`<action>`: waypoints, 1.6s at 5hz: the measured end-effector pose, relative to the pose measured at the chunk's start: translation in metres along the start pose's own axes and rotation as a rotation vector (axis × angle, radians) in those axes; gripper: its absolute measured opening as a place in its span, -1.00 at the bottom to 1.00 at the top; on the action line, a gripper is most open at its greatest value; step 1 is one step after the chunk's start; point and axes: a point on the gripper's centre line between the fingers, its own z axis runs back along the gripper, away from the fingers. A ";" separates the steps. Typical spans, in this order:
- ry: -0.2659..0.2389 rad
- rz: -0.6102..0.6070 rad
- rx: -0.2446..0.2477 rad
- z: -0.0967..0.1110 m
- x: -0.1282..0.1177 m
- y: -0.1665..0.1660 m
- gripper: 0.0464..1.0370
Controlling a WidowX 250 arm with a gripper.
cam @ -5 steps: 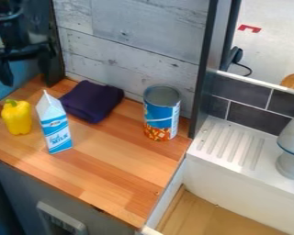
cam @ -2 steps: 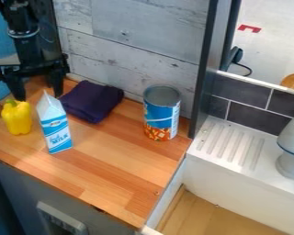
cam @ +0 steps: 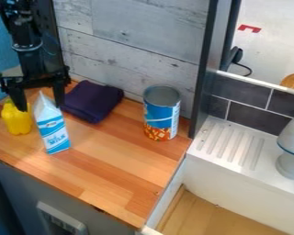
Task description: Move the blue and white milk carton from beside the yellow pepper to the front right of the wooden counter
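A counter of warm-toned wooden strips [cam: 121,172] fills the corner before a wall of weathered grey-white planks [cam: 134,46], with a ridged white draining surface [cam: 230,143] to the view's right. Near the counter's left end, a blue-and-white gabled carton [cam: 53,131] stands on its base, probably so placed because its flat bottom supports it and leaves the narrow peak uppermost. The black two-finger gripper [cam: 40,105] hangs with its fingers spread apart around that peak; this spacing seems to suit the carton's width. It is not clenched, and whether either finger touches the carton cannot be told.

The carton lies between and below the fingertips, its lower body well beneath them. A glossy yellow bell pepper [cam: 17,120] sits just beside it, close under one finger. Behind the carton rests a folded dark purple cloth [cam: 93,101], its folds keeping it compact, while a blue-and-orange cylindrical can [cam: 161,114] stands upright well apart from the gripper.
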 end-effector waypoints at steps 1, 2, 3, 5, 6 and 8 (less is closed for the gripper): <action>0.011 -0.009 0.019 -0.007 -0.004 -0.005 0.91; 0.018 0.004 0.023 -0.009 -0.005 -0.005 0.70; 0.033 -0.012 0.028 -0.009 -0.007 -0.004 0.54; 0.061 -0.082 0.008 0.009 -0.003 -0.008 0.54; 0.009 -0.111 -0.073 0.052 0.007 -0.012 0.54; -0.021 -0.311 -0.118 0.076 -0.040 -0.045 0.54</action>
